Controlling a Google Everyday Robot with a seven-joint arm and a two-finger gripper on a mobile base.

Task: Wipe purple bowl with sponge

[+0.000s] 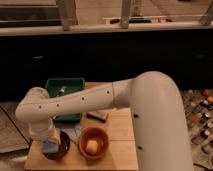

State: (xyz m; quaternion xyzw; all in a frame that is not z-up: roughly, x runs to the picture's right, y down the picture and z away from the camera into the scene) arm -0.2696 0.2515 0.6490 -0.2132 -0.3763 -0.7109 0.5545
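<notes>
Reaching down over the purple bowl (pixel 56 146), the arm (pixel 75 104) ends in a gripper (pixel 46 136) whose blue-grey fingers show below the wrist, but whether it grips anything cannot be told. In the camera view, the only one, the purple bowl sits at the front left of the wooden table (pixel 120 145). No sponge can be made out inside the bowl directly under the gripper. Just right of the purple bowl stands the orange bowl (pixel 93 142) with a pale yellow lump (pixel 91 146) in it. Behind the purple bowl sits a green tray (pixel 65 90), and a small dark block (pixel 97 116) lies behind the orange bowl. With the arm holding still above the bowl, whether wiping has begun cannot be told; how much remains is unclear.
</notes>
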